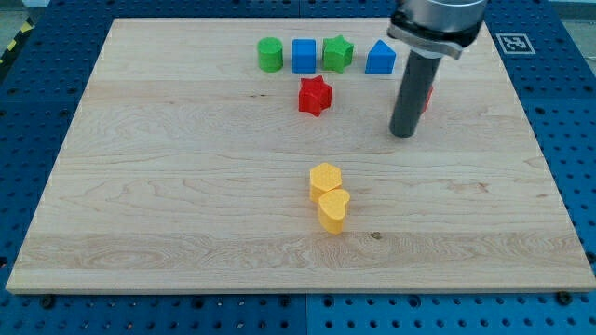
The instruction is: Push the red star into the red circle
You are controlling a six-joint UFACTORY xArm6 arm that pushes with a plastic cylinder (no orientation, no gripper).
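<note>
Camera view: a pale wooden board [186, 205] with visible grain lies on a blue perforated table [37, 112]. A row of small solid blocks sits near the view's top: a green cylinder [270, 54], a blue cube [304, 56], a green star [338, 52] and a blue house-shaped block [380, 58].

The red star block [315, 95] lies just below the blue cube and green star, apart from both; its points are rounded and its faces matt. A sliver of a red block [427, 98], shape not discernible, shows behind the rod on the view's right.

Two yellow blocks touch near the board's centre: a yellow hexagonal block [326, 178] above a yellow heart-shaped block [333, 209].

The arm carries no pincer, only a dark cylindrical rod. My tip [402, 135] rests on the board, well to the view's right of the red star and touching no block.
</note>
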